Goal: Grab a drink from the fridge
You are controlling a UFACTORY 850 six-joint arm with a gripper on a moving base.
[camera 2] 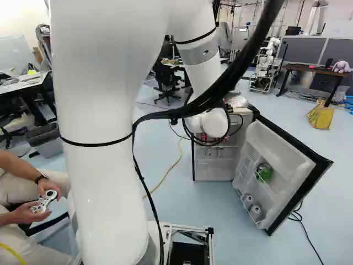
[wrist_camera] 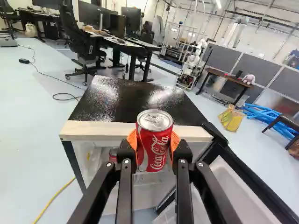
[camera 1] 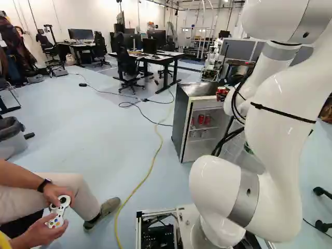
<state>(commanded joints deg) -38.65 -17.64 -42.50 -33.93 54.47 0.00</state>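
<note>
With the black gripper (camera 1: 222, 95), grasping a red can (wrist_camera: 154, 144), squeezed from two sides by the orange pads (wrist_camera: 175, 141). Held roughly upright, silver lid uppermost, pale lettering down its side, out of the shelves. Seen in the wrist view against the pale front edge of the fridge top (wrist_camera: 117, 100); seen in the left base view beside the upper front corner of the fridge (camera 1: 179, 119). Looping along the white arm (camera 2: 99, 182), black cables (camera 2: 220, 91).

Close ahead, dark and glossy on top, open at the front, with the door (camera 2: 276, 146) swung out at the right of the right base view. Standing together inside, red cans (camera 1: 201, 119); on the shelf below, paler cans (camera 1: 203, 133). Tucked into the door's racks, something green (camera 2: 263, 172), perhaps a bottle, and lower down, two pale containers (camera 2: 255, 212).

Stretched over the floor alongside the fridge, a yellow cable (wrist_camera: 55, 196). Past the fridge, desks (wrist_camera: 128, 45) with monitors and a black office chair (wrist_camera: 70, 28). Farther back, another robot (wrist_camera: 189, 65), then a brown table (wrist_camera: 223, 76) bearing a plush toy (camera 2: 341, 67). Lying near that table, a yellow bag (camera 2: 320, 116) and blue tubes (wrist_camera: 266, 116).
</note>
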